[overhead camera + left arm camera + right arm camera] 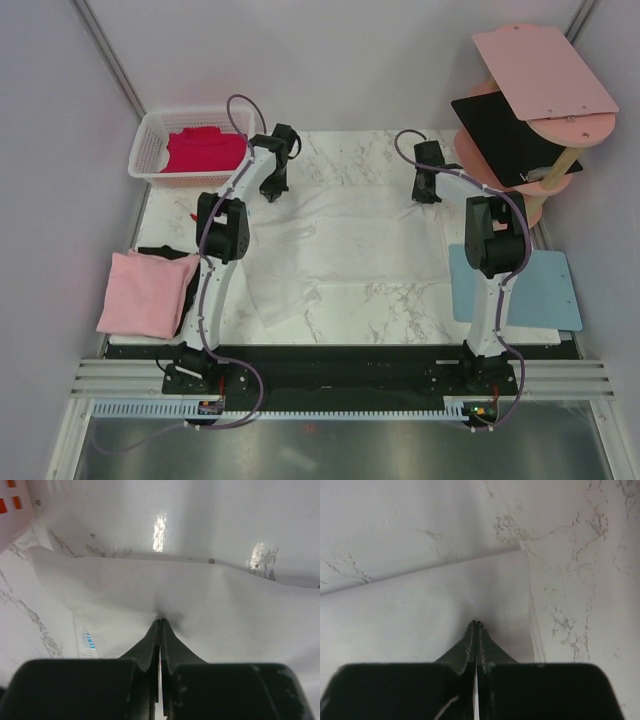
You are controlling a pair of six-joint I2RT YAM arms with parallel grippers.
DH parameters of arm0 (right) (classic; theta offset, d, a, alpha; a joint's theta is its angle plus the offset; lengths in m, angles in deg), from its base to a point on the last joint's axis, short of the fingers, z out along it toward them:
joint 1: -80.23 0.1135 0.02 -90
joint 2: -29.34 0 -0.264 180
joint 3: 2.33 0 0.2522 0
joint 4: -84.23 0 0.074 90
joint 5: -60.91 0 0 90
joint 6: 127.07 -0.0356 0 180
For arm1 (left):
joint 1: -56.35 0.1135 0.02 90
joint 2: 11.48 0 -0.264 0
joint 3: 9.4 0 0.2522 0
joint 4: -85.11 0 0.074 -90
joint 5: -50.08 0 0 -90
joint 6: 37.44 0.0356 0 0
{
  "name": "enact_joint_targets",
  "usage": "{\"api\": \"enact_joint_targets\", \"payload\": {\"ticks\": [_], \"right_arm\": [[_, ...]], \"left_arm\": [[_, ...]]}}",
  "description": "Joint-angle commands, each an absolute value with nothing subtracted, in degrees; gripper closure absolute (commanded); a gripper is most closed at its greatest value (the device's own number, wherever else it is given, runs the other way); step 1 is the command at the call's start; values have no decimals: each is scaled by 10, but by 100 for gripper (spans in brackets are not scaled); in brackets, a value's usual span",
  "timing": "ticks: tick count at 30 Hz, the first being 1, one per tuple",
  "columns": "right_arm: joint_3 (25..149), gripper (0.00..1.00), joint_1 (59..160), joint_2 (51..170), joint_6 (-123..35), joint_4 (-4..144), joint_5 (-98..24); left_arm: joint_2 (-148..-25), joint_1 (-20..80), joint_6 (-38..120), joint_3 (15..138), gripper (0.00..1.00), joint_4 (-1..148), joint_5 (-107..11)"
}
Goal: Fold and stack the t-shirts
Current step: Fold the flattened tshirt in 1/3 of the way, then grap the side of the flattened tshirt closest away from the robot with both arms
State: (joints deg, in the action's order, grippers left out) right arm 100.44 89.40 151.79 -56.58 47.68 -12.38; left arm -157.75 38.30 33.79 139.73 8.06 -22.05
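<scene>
White t-shirt (345, 245): spread flat in the middle of the table. Its far edge runs left to right between the two grippers, and that is also its long axis. One sleeve sticks out toward the near left.
Left gripper (272, 192): fingers pressed together at the shirt's far-left edge. In the left wrist view (160, 622) the cloth puckers at the tips, so it is pinched.
Right gripper (428, 192): fingers pressed together on the shirt's far-right edge, close to a corner of the cloth (476, 624).
Blue label (87, 641): small print on the white cloth, left of the left gripper's fingers.
Magenta-red t-shirt (205, 150): bunched in the white basket (148, 150) at the far left.
Light pink t-shirt (145, 292): folded at the near left, overhanging the table's left edge.
Black t-shirt (165, 252): under the pink one, showing along its far and right sides.
Light-blue mat (535, 300): flat at the near right, apart from the white shirt.
Pink shelf (545, 70): tiered boards at the far right, with a black panel (505, 135) on a lower tier.
Table (400, 300): white marble pattern with grey veins and a glossy sheen.
Room: plain pale walls with metal corner posts.
</scene>
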Motion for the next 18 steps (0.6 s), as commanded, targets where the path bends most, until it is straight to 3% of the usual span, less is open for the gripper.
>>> {"api": "enact_joint_targets", "payload": {"ticks": [1, 7, 8, 9, 12, 14, 16, 18], "right_arm": [[994, 100, 897, 1476, -545, 526, -112], [870, 95, 914, 1260, -538, 575, -112], [841, 91, 914, 1236, -539, 573, -125], [825, 86, 915, 1191, -540, 569, -131], [762, 67, 914, 1114, -558, 540, -147], [706, 47, 914, 1075, -580, 519, -151], [670, 38, 913, 1019, -600, 503, -151], [620, 20, 912, 970, -632, 481, -160]], "left_arm": [[-1531, 377, 356, 1383, 98, 106, -209], [-1296, 329, 357, 1178, 94, 202, -192], [-1266, 324, 347, 1153, 88, 211, -197], [-1216, 318, 343, 1126, 71, 218, -214], [-1121, 304, 316, 1012, 8, 234, -244], [-1083, 292, 294, 925, 0, 237, -238], [-1027, 271, 278, 842, 0, 242, -237], [-992, 245, 252, 790, 0, 246, -234]]}}
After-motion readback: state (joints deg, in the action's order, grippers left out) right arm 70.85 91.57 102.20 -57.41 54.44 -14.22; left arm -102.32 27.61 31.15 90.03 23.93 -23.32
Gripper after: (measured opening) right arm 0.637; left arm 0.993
